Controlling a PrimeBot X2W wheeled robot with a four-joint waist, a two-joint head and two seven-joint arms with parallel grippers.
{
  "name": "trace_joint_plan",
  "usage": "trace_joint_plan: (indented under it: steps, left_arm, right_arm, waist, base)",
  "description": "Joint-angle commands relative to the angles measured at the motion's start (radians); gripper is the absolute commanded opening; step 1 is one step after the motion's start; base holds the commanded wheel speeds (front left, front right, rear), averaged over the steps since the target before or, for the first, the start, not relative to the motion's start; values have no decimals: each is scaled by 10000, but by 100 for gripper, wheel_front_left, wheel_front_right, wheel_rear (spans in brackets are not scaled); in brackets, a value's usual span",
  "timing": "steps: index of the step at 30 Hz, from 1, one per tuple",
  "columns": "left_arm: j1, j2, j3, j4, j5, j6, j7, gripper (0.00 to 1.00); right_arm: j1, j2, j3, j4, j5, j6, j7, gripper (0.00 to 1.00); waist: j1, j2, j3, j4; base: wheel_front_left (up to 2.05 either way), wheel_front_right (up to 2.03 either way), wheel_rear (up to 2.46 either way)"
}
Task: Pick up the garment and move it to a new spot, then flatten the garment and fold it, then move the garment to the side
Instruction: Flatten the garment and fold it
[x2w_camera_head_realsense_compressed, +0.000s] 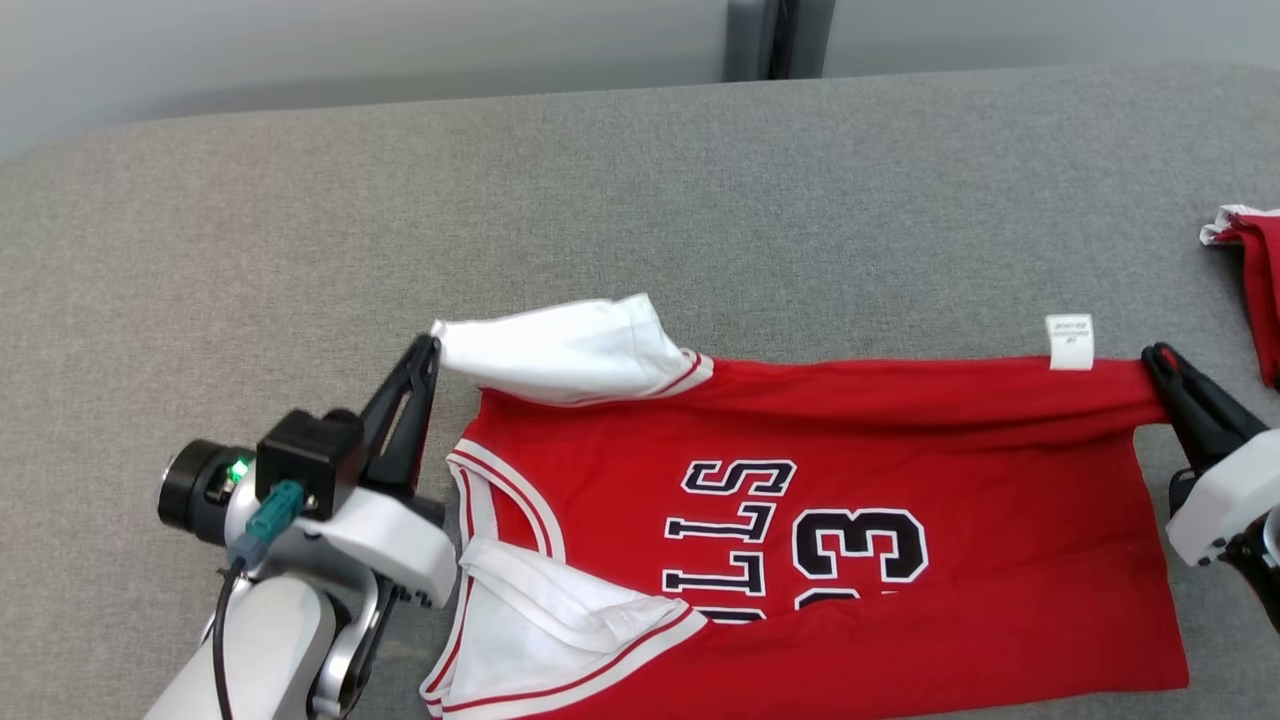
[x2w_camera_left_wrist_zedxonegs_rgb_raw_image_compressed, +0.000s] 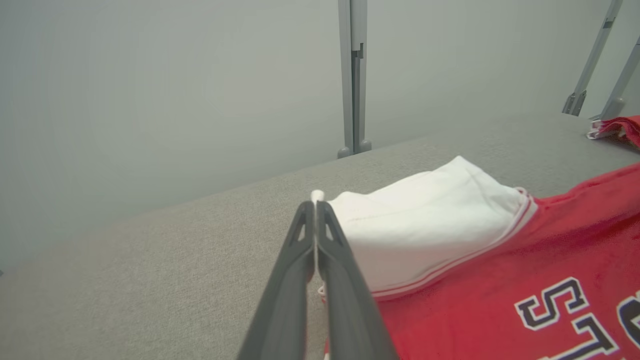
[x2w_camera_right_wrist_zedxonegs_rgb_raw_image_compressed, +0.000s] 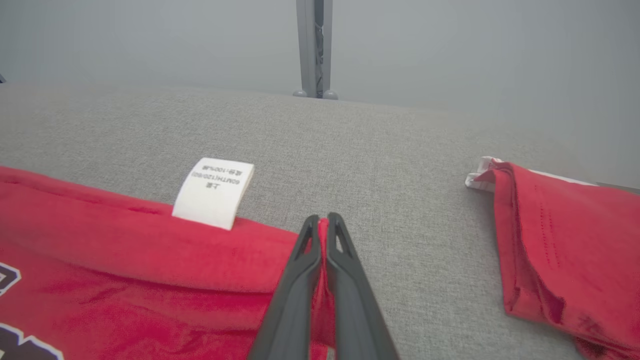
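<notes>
I am stretching the red jersey (x2w_camera_head_realsense_compressed: 900, 430), my left gripper (x2w_camera_head_realsense_compressed: 432, 346) clamping its white sleeve (x2w_camera_head_realsense_compressed: 570, 350), my right gripper (x2w_camera_head_realsense_compressed: 1156, 353) clamping its far hem corner (x2w_camera_head_realsense_compressed: 1130, 385).

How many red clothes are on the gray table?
2. One red jersey lies in the middle, held by the left gripper and right gripper; one folded red garment sits at the right edge, partly cut off.

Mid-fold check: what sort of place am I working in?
Probably a lab or test cell, not a home: grey fabric-covered table, plain grey wall panels joined by a metal post, and a second red garment already folded at the side.
</notes>
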Motion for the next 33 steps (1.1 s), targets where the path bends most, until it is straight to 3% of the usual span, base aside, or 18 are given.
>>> trace_joint_plan:
  steps: [1, 11, 33]
  left_arm:
    - [233, 187, -54, -177, -23, -44, 73, 0]
    - [1560, 947, -256, -1289, -88, 87, 575, 0]
    - [3145, 2642, -1200, -2699, -448, -794, 2439, 0]
  right_arm:
    - [240, -97, 24, -106, -38, -4, -52, 0]
    - [852, -700, 609, -836, 3, -4, -52, 0]
    - [1355, -1941, 2149, -1620, -410, -4, -53, 0]
  waist:
    - [0, 0, -98, 33]
    - [0, 0, -412, 130]
    - [0, 0, -589, 95]
  base:
    - [0, 0, 0]
    - [0, 0, 0]
    - [0, 0, 0]
